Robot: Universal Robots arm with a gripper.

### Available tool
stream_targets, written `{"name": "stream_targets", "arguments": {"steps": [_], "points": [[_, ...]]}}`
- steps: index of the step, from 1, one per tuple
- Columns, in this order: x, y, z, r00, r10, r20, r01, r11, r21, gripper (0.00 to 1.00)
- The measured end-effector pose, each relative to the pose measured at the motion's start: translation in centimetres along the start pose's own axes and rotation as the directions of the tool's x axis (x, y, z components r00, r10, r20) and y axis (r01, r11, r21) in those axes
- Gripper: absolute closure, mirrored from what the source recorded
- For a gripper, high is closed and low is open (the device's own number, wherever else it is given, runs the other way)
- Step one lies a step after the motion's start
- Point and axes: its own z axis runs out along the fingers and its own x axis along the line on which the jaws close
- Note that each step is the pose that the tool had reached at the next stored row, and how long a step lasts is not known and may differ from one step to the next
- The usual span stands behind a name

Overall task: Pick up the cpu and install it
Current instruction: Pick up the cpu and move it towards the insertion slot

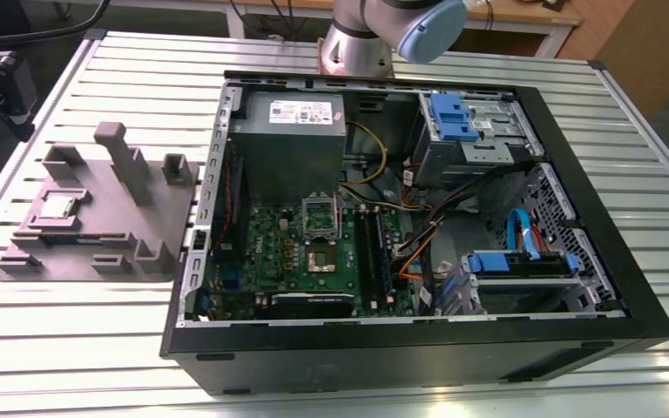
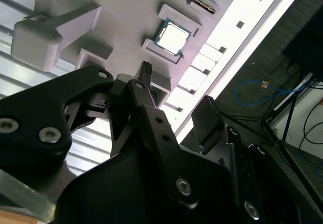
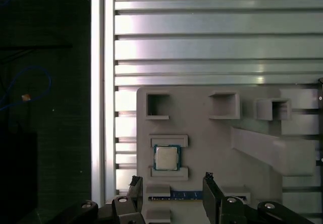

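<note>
The cpu [image 3: 167, 157] is sitting in the grey moulded tray [image 3: 202, 133], flat and silver side up. It lies in a shallow seat, held between two low ridges near one edge of the tray. Just beside it, a thin blue-edged board [image 3: 174, 197] stands on edge in a narrow slot. The tray's other square pockets [image 3: 157, 105] and its tall upright posts [image 1: 118, 144] hold nothing that I can make out.

The hand [image 3: 171, 178] hangs above that tray with its two black fingers [image 3: 209, 188] partly open and nothing between them. In both wrist views the cpu [image 2: 172, 37] lines up roughly with the gap between the fingers, and it is clearly apart from both tips. The hand [image 2: 176, 85] touches neither the chip nor the tray [image 2: 126, 12].

In the exterior view the tray [image 1: 137, 235] lies on the slatted metal worktop [image 1: 79, 348], at the exterior view's left of the open computer case [image 1: 428, 348]. The cpu [image 1: 56, 206] shows as a small pale square towards the tray's far-left side, well away from the case.

Inside the case a green motherboard [image 1: 358, 279] lies flat with a square socket [image 1: 320, 259] near its middle. A grey power supply box [image 1: 293, 117] with a white label sits behind it. At the exterior view's right are blue-fronted drive bays [image 1: 456, 117]. Orange, yellow and blue cables [image 1: 422, 248] run loosely between the parts. The arm's base [image 1: 358, 48] stands on the worktop behind the case.
</note>
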Motion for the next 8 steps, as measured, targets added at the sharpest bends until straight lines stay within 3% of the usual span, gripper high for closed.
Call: {"name": "stream_targets", "arguments": {"steps": [8], "points": [[0.0,-0.01,0.17,1.0,0.0,0.0,0.0,1.0,0.0,0.41]]}}
